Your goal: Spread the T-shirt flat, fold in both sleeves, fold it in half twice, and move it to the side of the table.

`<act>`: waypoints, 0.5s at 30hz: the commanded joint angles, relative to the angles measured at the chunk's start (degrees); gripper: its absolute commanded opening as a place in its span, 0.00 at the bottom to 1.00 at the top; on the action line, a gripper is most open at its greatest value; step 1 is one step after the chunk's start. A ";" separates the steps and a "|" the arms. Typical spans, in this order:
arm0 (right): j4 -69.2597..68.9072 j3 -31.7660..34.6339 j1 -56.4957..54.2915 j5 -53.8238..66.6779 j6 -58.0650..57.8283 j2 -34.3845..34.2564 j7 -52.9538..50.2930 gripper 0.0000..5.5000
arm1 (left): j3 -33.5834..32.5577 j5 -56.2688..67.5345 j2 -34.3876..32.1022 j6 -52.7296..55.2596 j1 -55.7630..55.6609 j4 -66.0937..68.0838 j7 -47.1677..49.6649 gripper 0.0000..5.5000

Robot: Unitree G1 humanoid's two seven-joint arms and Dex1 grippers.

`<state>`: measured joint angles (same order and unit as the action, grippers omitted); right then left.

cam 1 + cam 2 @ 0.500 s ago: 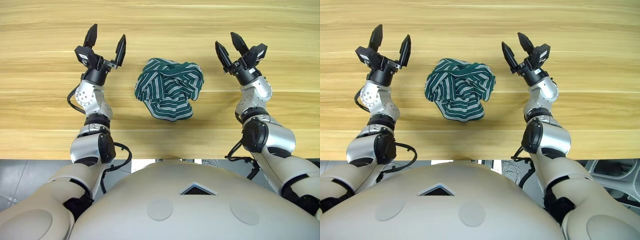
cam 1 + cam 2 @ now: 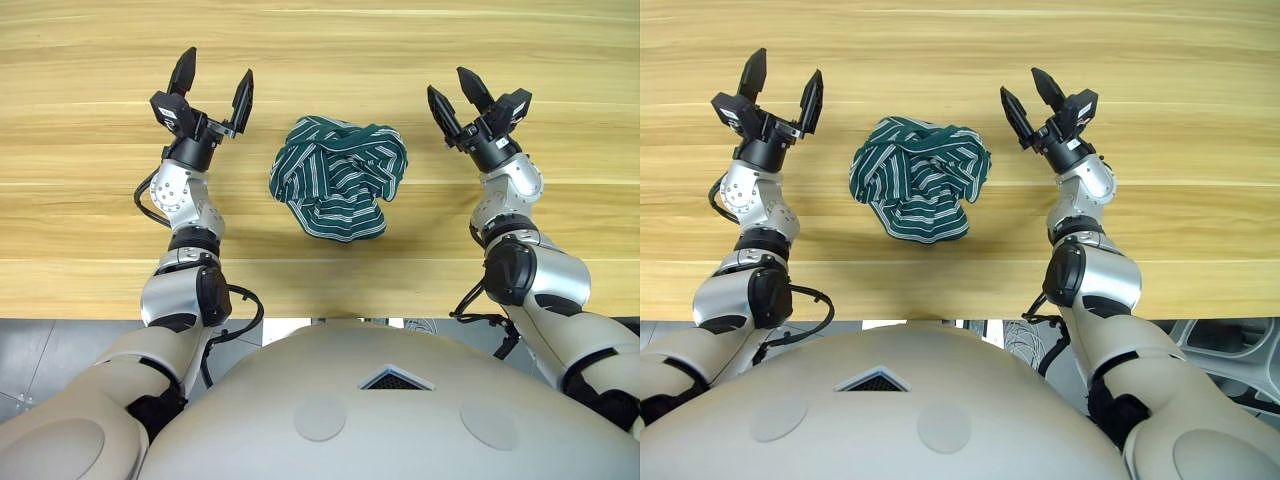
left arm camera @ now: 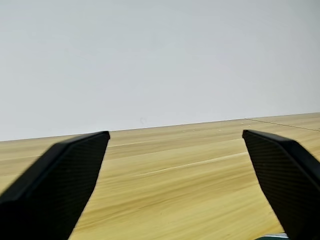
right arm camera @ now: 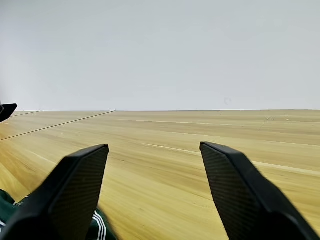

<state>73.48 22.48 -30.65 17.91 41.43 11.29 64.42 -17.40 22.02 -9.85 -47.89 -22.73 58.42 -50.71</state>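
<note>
My right gripper (image 2: 447, 82) has barely moved, while my left gripper (image 2: 219, 63) holds its place. Both are open and empty, one on each side of the T-shirt, which lies crumpled on the table (image 2: 100, 250). I judge that no step is done: spreading, sleeves, both folds and the move all remain.

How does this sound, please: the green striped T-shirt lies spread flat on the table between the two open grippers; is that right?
Not quite: the T-shirt is crumpled in a heap, not spread flat, as the left eye view shows. It does lie on the table between the left gripper and the right gripper, both open.
</note>
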 commanded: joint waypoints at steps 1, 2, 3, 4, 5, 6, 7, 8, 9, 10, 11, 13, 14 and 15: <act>-0.41 0.09 0.47 -0.11 0.12 0.28 -0.20 0.62 | 0.10 -0.32 -0.57 0.65 0.29 0.04 -0.21 0.87; -0.42 0.12 0.50 -0.10 0.18 0.32 -0.20 0.62 | 0.11 -0.32 -0.57 0.65 0.30 0.04 -0.22 0.87; -0.43 0.13 0.52 -0.09 0.22 0.35 -0.19 0.62 | 0.10 -0.32 -0.58 0.63 0.33 0.03 -0.23 0.87; -0.43 0.12 0.52 -0.10 0.23 0.35 -0.19 0.62 | 0.09 -0.31 -0.60 0.61 0.40 0.00 -0.21 0.87; -0.43 0.11 0.50 -0.10 0.22 0.33 -0.17 0.62 | 0.07 -0.31 -0.62 0.57 0.50 -0.05 -0.20 0.87; -0.43 0.09 0.47 -0.11 0.20 0.31 -0.15 0.62 | 0.06 -0.30 -0.64 0.54 0.60 -0.12 -0.18 0.87; -0.43 0.07 0.46 -0.13 0.19 0.31 -0.14 0.62 | 0.06 -0.30 -0.65 0.52 0.68 -0.20 -0.19 0.87; -0.43 0.06 0.45 -0.14 0.19 0.32 -0.15 0.62 | 0.07 -0.29 -0.64 0.54 0.71 -0.25 -0.21 0.87; -0.43 0.08 0.45 -0.12 0.18 0.34 -0.14 0.62 | 0.10 -0.31 -0.64 0.57 0.71 -0.25 -0.22 0.87; -0.43 0.10 0.46 -0.11 0.19 0.36 -0.16 0.62 | 0.15 -0.36 -0.65 0.59 0.68 -0.22 -0.24 0.87; -0.43 0.13 0.45 -0.07 0.17 0.36 -0.15 0.62 | 0.30 -0.68 -0.74 0.45 0.70 -0.13 -0.08 0.87; -0.42 0.15 0.42 -0.04 0.12 0.33 -0.12 0.62 | 0.48 -1.05 -0.84 0.24 0.78 -0.01 0.08 0.87; -0.42 0.15 0.39 -0.03 0.07 0.30 -0.07 0.62 | 0.54 -1.11 -0.87 0.19 0.84 -0.01 0.09 0.87; -0.42 0.14 0.37 -0.02 0.04 0.28 -0.02 0.62 | 0.57 -1.10 -0.88 0.19 0.90 -0.03 0.04 0.87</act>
<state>73.44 22.50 -30.57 17.92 41.51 11.30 64.39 -17.11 21.76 -10.01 -47.90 -22.25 58.42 -50.69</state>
